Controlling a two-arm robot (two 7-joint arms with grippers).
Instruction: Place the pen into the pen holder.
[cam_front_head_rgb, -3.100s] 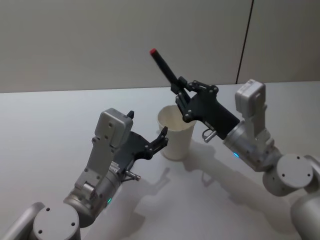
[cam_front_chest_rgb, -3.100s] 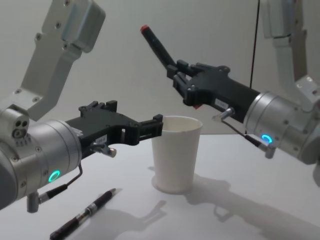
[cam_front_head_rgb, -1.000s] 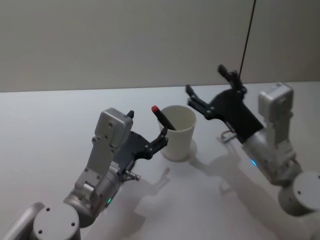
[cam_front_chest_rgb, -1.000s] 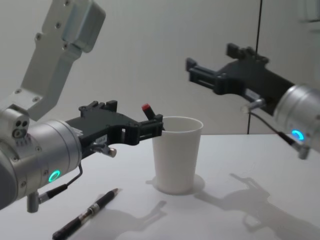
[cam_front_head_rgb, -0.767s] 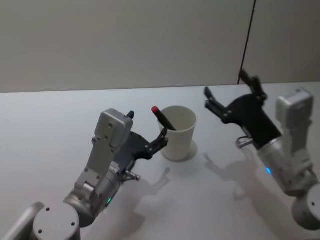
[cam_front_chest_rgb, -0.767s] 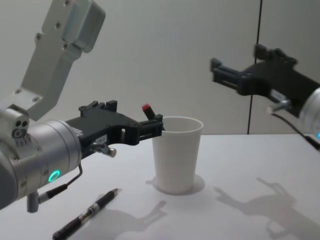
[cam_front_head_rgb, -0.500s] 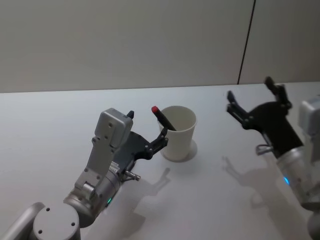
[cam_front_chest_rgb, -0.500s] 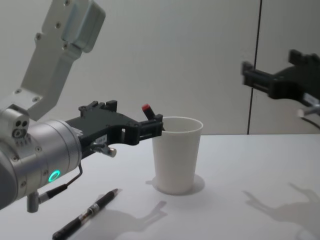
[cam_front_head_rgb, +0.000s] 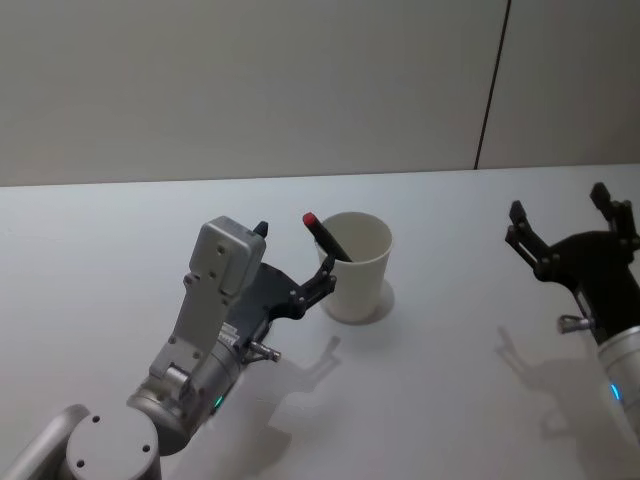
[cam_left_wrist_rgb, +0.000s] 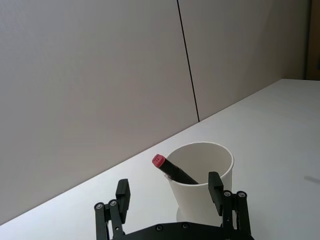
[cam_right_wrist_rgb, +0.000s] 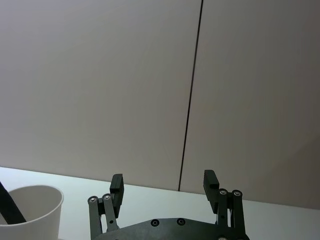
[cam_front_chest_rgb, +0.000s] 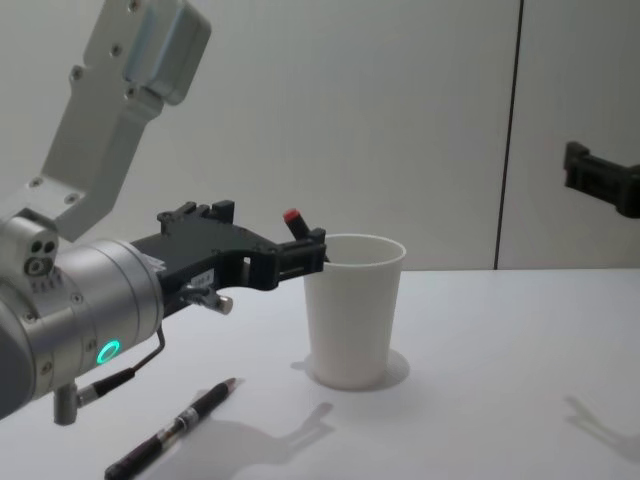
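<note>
Two pens figure at this moment. One black pen (cam_front_head_rgb: 328, 240) with a red cap stands inside the pen holder (cam_front_head_rgb: 358, 272), a white paper cup at mid-table. Its long axis is tilted: the red cap end sticks up and out over the cup's left rim, pointing up and to the left, and the lower end is hidden inside the cup. The left wrist view looks into the cup's mouth and shows the barrel resting against the rim.

From the chest view comes a second pen (cam_front_chest_rgb: 178, 428), black with a pale band, lying flat on the white table (cam_front_head_rgb: 450, 400) near and left of the cup, beneath the left arm. Its long axis runs from near left to far right, tip toward the cup.

Just left of the cup, the left gripper (cam_front_head_rgb: 295, 256) hovers with its jaws spread and nothing between them; whether a fingertip touches the cup cannot be told. Well to the right of the cup, the right gripper (cam_front_head_rgb: 558, 205) is raised above the table, jaws wide apart and empty.
</note>
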